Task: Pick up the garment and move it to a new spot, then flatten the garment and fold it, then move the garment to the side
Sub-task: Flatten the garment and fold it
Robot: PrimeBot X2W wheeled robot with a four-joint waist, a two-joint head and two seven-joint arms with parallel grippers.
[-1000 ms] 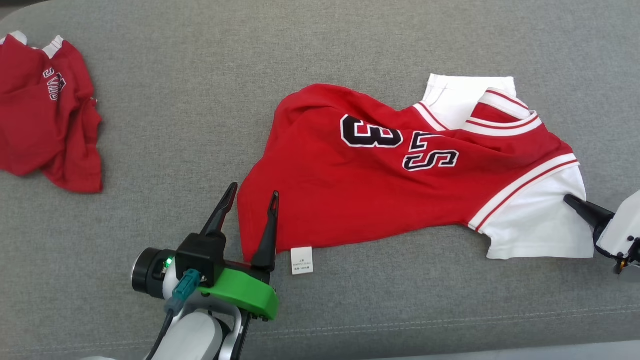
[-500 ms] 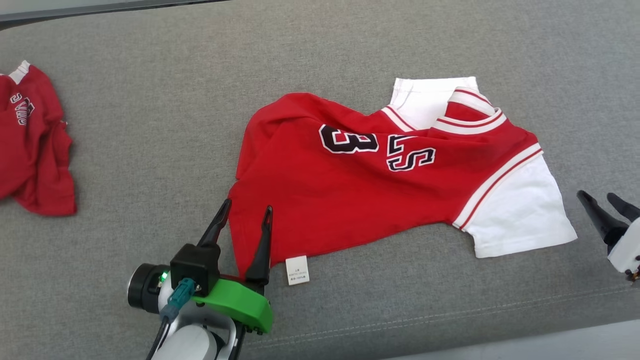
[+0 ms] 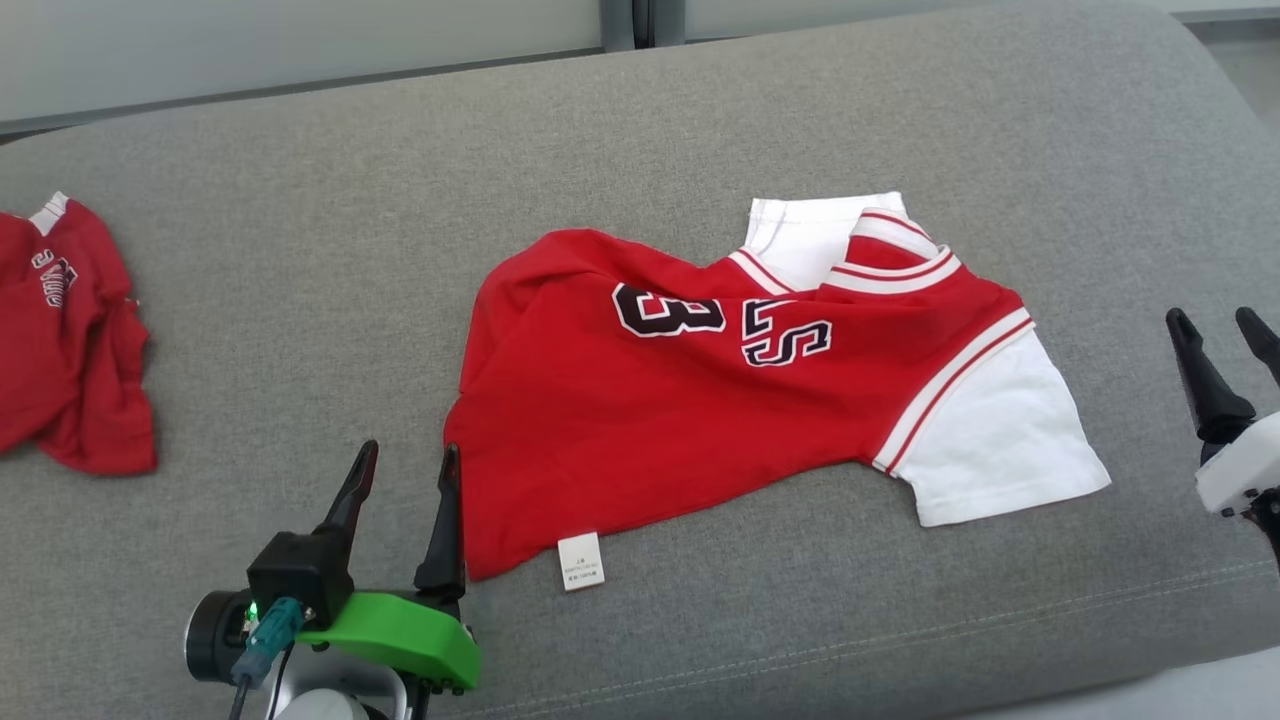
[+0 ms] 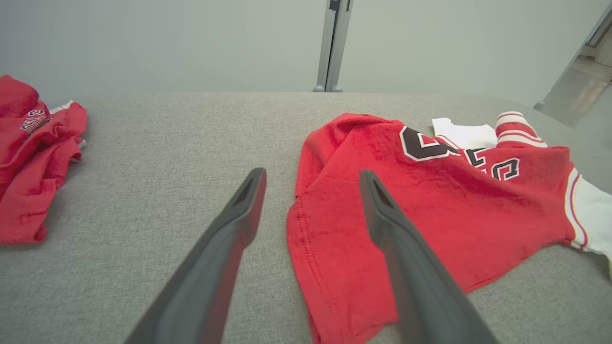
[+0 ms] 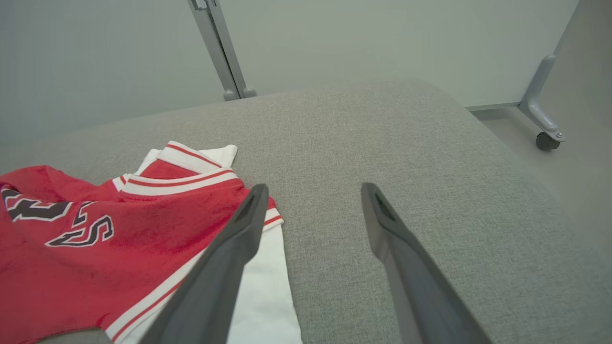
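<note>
The garment (image 3: 700,400) is a red jersey with white sleeves and black lettering, lying spread but wrinkled on the grey cushion (image 3: 300,250). Its white label (image 3: 581,560) sticks out at the near hem. My left gripper (image 3: 410,448) stands open at the garment's near left corner; in the left wrist view the gripper (image 4: 311,173) straddles the hem edge of the garment (image 4: 430,200), holding nothing. My right gripper (image 3: 1210,314) is open, off to the right of the white sleeve and apart from it. In the right wrist view that gripper (image 5: 314,187) has the garment (image 5: 95,258) to its left.
A second, crumpled red garment (image 3: 70,340) lies at the cushion's far left, also in the left wrist view (image 4: 28,157). The cushion's front seam runs near the bottom. Behind stands a pale panel with a metal post (image 4: 332,43); a caster wheel (image 5: 542,141) sits beyond the right end.
My right gripper has opened, let go of the white sleeve and drawn off to the right. My left gripper has backed a little off the hem. The head camera has tilted up.
</note>
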